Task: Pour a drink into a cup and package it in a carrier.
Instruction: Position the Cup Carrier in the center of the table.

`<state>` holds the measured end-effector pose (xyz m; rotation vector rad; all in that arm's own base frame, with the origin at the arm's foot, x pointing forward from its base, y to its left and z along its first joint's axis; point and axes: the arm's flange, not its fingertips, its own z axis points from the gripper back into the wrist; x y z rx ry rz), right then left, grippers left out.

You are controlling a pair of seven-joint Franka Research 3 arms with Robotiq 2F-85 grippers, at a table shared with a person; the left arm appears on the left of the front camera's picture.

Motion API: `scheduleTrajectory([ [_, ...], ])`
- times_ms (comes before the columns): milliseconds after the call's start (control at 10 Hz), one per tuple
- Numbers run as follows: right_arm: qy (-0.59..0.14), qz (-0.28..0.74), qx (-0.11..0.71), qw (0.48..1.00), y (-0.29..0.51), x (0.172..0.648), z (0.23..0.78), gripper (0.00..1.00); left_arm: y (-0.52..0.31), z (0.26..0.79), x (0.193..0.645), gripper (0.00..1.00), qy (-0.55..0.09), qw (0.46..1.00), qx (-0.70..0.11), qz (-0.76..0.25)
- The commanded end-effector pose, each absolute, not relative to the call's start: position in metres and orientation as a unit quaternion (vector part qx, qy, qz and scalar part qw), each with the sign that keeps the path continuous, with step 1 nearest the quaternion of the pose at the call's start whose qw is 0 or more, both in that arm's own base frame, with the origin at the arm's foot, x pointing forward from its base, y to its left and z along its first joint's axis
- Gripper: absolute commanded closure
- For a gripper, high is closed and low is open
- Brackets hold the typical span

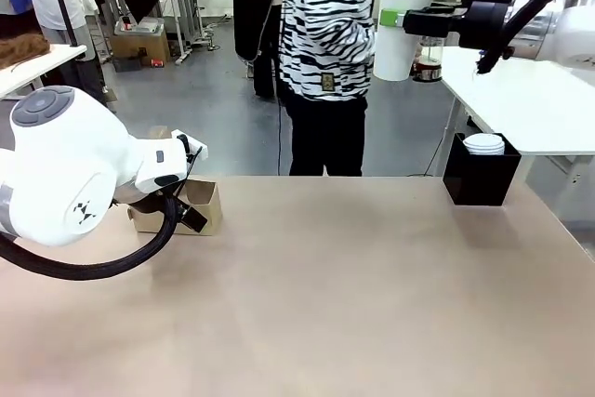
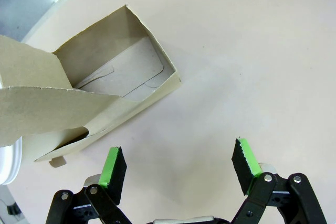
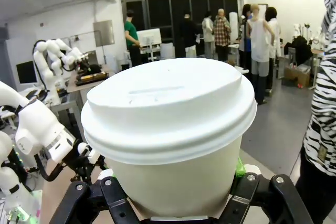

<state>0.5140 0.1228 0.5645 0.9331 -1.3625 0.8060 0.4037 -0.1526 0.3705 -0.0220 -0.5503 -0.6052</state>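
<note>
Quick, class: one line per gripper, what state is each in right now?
Left gripper: open, empty, near the carrier.
Right gripper: closed on the cup, lid on, held above the table.

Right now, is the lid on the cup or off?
On. A white domed lid caps the cup, which the right arm's fingers hold upright in the air.

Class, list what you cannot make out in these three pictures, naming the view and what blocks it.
1. What is inside the cup: right wrist view, its white lid covers it.
2. Cup holes of the carrier: front view, the left arm hides most of it; left wrist view, a flap and the picture's left edge cut it off.
3. How many lids are stacked: front view, the black box hides them.
</note>
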Motion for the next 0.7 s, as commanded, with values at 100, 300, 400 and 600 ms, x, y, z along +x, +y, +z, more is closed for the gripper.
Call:
scheduleTrajectory([
  [100, -0.593, 0.346, 0.399, 0.608, 0.126, 0.517, 0.570, 0.20, -0.148, 0.409, 0.403, 0.00, -0.273, 0.931, 0.018, -0.242],
  [300, -0.593, 0.346, 0.399, 0.608, 0.126, 0.517, 0.570, 0.20, -0.153, 0.457, 0.394, 0.00, -0.244, 0.953, 0.033, -0.175],
  [400, -0.593, 0.346, 0.399, 0.608, 0.126, 0.517, 0.570, 0.20, -0.155, 0.484, 0.393, 0.00, -0.244, 0.955, 0.035, -0.163],
  [600, -0.593, 0.346, 0.399, 0.608, 0.126, 0.517, 0.570, 0.20, -0.152, 0.536, 0.403, 0.00, -0.237, 0.962, 0.039, -0.126],
])
